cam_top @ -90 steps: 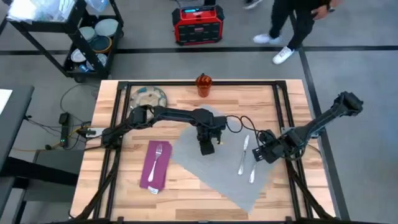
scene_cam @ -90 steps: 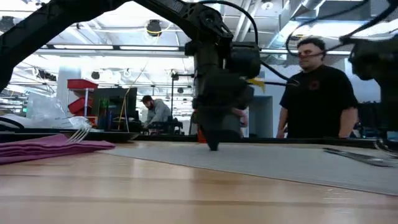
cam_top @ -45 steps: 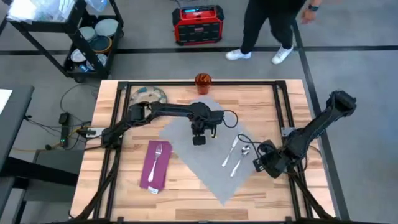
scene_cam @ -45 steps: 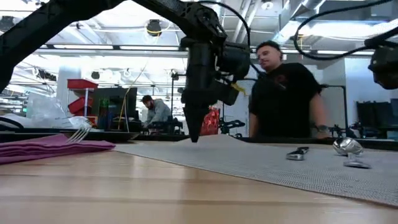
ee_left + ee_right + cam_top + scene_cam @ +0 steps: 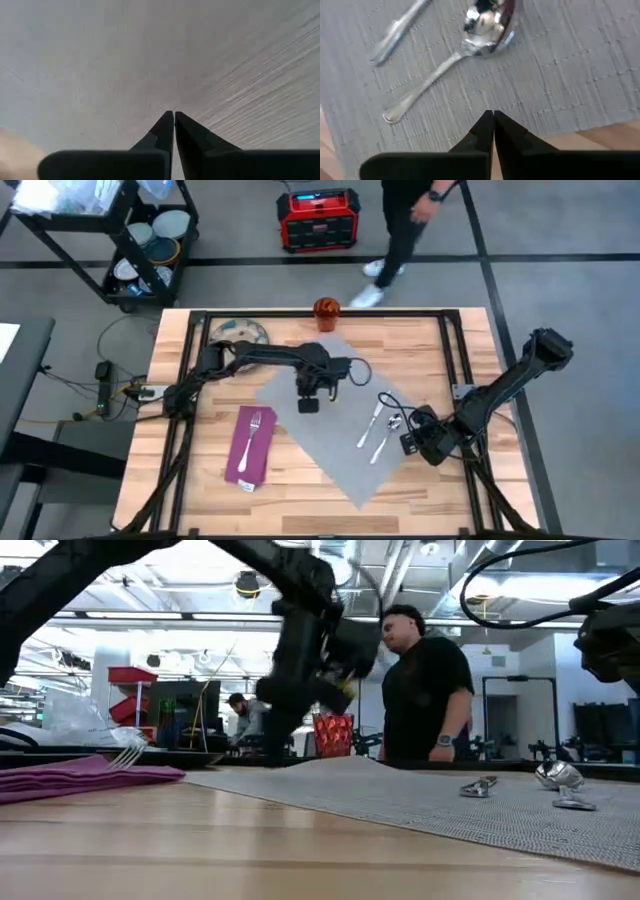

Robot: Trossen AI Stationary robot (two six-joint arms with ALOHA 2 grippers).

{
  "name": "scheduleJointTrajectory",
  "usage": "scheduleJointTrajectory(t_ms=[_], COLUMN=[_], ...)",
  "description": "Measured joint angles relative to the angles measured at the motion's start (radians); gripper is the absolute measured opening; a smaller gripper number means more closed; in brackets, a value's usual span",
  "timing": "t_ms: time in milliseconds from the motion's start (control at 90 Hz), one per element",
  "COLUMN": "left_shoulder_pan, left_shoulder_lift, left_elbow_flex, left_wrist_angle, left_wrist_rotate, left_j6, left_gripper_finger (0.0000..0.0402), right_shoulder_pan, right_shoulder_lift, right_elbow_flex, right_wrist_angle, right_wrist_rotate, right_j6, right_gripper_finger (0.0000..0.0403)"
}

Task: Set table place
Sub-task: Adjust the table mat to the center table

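The grey mat (image 5: 330,450) lies cornerwise on the table (image 5: 200,480). A knife (image 5: 370,423) and a spoon (image 5: 385,437) rest on its right part. My left gripper (image 5: 308,406) is shut and points down at the mat's far-left part (image 5: 150,50). My right gripper (image 5: 408,445) is shut over the mat's right corner (image 5: 560,75), just near of the spoon (image 5: 485,22). The magenta napkin (image 5: 248,450) lies left of the mat with the fork (image 5: 253,430) on it. The plate (image 5: 238,333) and the orange-red cup (image 5: 326,312) stand at the far edge. My left gripper has its shut fingertips (image 5: 165,125) down at the mat's surface from above; the low view is blurred, so I cannot tell whether they touch it. My right gripper points its shut fingertips (image 5: 485,125) down at the mat just inside its right edge; I cannot tell whether they touch it.
A black rail frame (image 5: 455,350) runs around the tabletop. A black shelf cart (image 5: 140,240) with dishes stands beyond the far left corner. A red device (image 5: 318,220) sits on the floor, and a person (image 5: 420,690) walks past behind the far edge.
The mat has slid toward the table's far left and turned, carrying the knife and spoon with it. My left gripper has gone toward the far and left edges. My right gripper has gone a little toward the near edge. The person has walked leftward behind the table.
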Motion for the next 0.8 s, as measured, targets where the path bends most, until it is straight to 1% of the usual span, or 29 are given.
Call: scheduleJointTrajectory(t_ms=[56,100,200,278,367,478,700,800], left_shoulder_pan=[-0.004,-0.009,-0.027,-0.058,-0.088,-0.117,-0.191,-0.225], left_shoulder_lift=[-0.009,-0.011,-0.011,-0.011,-0.009,-0.007,-0.003,-0.002], left_elbow_flex=[-0.044,-0.073,-0.106,-0.111,-0.107,-0.108,-0.109,-0.109], left_wrist_angle=[0.026,0.037,0.067,0.1,0.136,0.173,0.237,0.261], left_wrist_rotate=[0.006,0.03,0.075,0.113,0.17,0.261,0.44,0.475], left_j6=[-0.007,-0.018,-0.048,-0.076,-0.102,-0.142,-0.205,-0.217], left_gripper_finger=[0.0,0.0,0.0,0.0,0.0,0.0,0.0,0.0], right_shoulder_pan=[0.0,0.0,-0.001,-0.003,-0.032,-0.077,-0.157,-0.189], right_shoulder_lift=[0.0,0.0,0.009,0.019,0.03,0.03,0.031,0.031], right_elbow_flex=[0.0,-0.004,-0.025,-0.043,-0.052,-0.064,-0.069,-0.069], right_wrist_angle=[-0.002,-0.002,-0.006,-0.015,-0.028,-0.028,-0.034,-0.057], right_wrist_rotate=[0.0,-0.001,-0.024,-0.039,-0.059,-0.084,-0.082,-0.087], right_j6=[-0.002,-0.001,0.018,0.039,0.038,0.005,-0.096,-0.134], right_gripper_finger=[0.0,0.0,0.0,0.0,0.0,0.0,0.0,0.0])
